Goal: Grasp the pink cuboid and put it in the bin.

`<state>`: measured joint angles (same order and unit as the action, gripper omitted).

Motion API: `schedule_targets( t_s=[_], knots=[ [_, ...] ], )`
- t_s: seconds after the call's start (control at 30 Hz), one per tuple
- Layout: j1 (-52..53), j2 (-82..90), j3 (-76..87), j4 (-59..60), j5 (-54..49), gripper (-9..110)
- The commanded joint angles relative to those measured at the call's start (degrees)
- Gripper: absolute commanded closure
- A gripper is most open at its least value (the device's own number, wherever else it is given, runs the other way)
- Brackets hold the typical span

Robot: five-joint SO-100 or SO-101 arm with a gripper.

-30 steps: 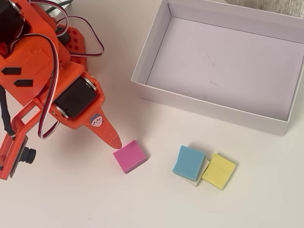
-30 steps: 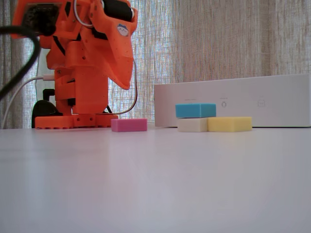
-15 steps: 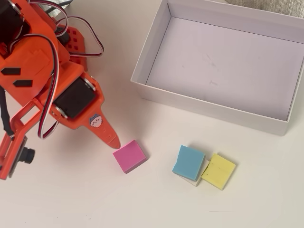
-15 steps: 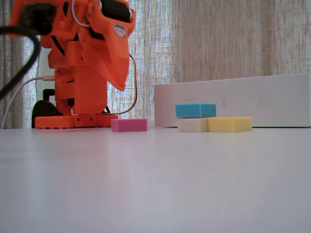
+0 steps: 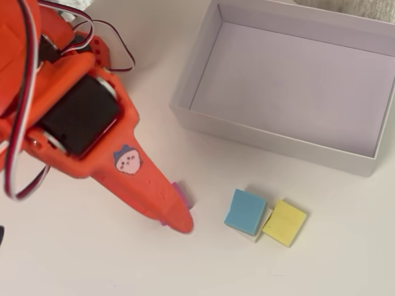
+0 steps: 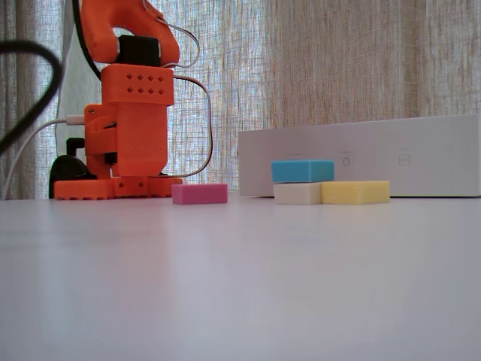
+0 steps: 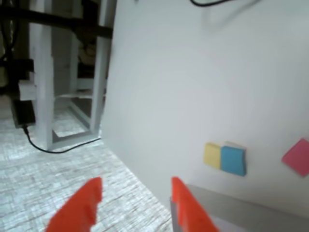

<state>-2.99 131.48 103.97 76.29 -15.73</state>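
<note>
Although the orange gripper [image 7: 135, 203] hung high with its jaws parted and empty in the wrist view, the pink cuboid [image 6: 199, 193] lay flat on the white table [image 6: 240, 286], untouched. In the overhead view the arm [image 5: 80, 117] covered most of it; only a sliver of pink showed at the tip's two o'clock. The bin [image 5: 203, 126] sat toward one o'clock from there. The blue block [image 5: 245, 211] and yellow block [image 5: 284, 222] lay close together at the cuboid's three o'clock, the blue one resting on a white block [image 6: 297, 193]. A descent aimed too far that way risked seizing the wrong block. A shallow grip on so flat a piece could also slip.
</note>
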Motion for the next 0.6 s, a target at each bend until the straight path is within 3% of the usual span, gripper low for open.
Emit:
schedule_targets(
  t_s=[0.0,0.27,0.57],
  knots=[
    [1.32,-5.36,-5.71,2.29,-0.53,83],
    [2.72,-14.33,2.81,9.76,3.16,80],
    [5.45,-16.70,14.77,9.49,-4.92,69]
  ],
)
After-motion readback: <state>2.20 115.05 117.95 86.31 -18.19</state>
